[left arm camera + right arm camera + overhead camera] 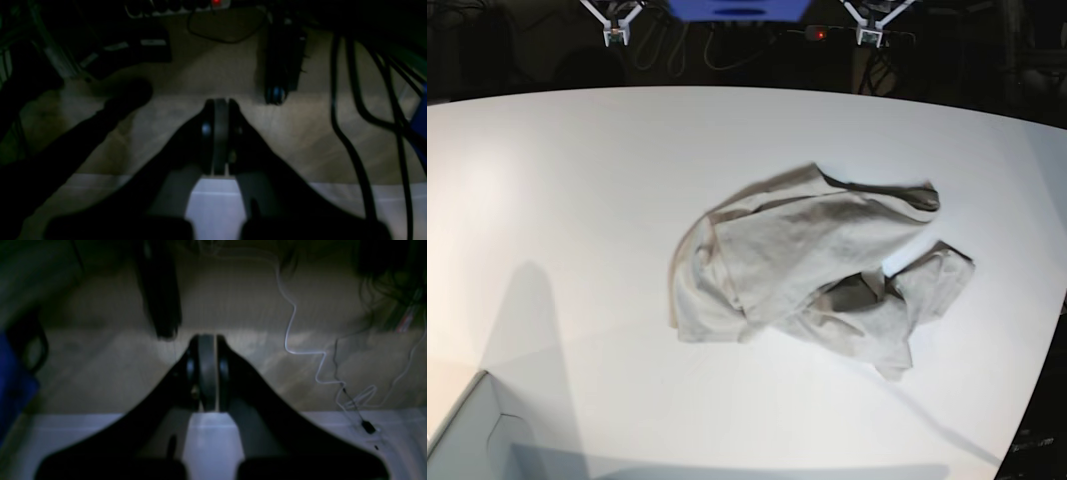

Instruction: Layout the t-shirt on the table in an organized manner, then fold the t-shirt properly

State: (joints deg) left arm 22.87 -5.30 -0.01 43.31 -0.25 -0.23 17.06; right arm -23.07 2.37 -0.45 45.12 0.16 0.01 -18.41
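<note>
Presently, nearest the base camera, a pale box corner point(472, 420) sits at 7 o'clock on the table point(577, 200), with a long grey shadow falling across the white surface beside it.

Past that, the t-shirt point(812, 265) lies crumpled on the table, right of centre, toward 4 o'clock. The fabric is bunched and overlapped on itself. Its ribbed collar point(897, 192) points toward 1 o'clock, and one sleeve point(932, 285) is spread toward 3 o'clock. Neither of my arms touches the garment.

Farther back, at the far rim of the table, my two arms hang at 11 and 1 o'clock, well apart from the shirt.

My left gripper point(220, 103) shows its jaws pressed together, with nothing between them. In its wrist view a strip of white table edge lies close below, then a dim wooden floor point(293, 133), black cables point(347, 133) at 3 o'clock, and a power strip with a red light point(216, 2) at 12 o'clock.

My right gripper point(207, 340) also has its jaws together and empty. Beyond it lies the same floor, with a white cord point(293, 326) winding at 2 o'clock.
</note>
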